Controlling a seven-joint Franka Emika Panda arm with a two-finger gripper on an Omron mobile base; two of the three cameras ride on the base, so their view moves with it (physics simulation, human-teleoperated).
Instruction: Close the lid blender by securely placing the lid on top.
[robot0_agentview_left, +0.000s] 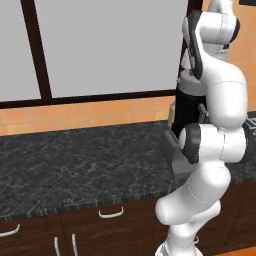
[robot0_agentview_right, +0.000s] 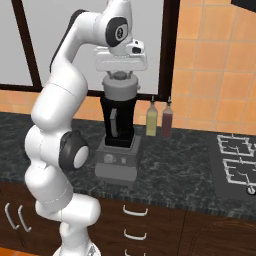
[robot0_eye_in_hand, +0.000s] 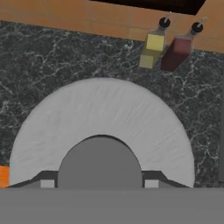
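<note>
The desk (robot0_agentview_left: 75, 160) is viewed from the front by both base cameras; the blender (robot0_agentview_right: 118, 135) is shared. The lid (robot0_eye_in_hand: 103, 127) is viewed closely from above.

lid (robot0_eye_in_hand: 103, 116) light grey | blender (robot0_agentview_right: 118, 125) jar near-black | counter (robot0_agentview_left: 75, 165) black marbled

A slim yellow bottle (robot0_agentview_right: 151, 120) and a dark red bottle (robot0_agentview_right: 166, 120) stand just beside each other on the black marbled stone table (robot0_agentview_right: 175, 175). A gas stove top (robot0_agentview_right: 234, 159) lies at three o'clock. White-handled dark wooden drawers (robot0_agentview_right: 135, 225) sit at six o'clock.
</note>
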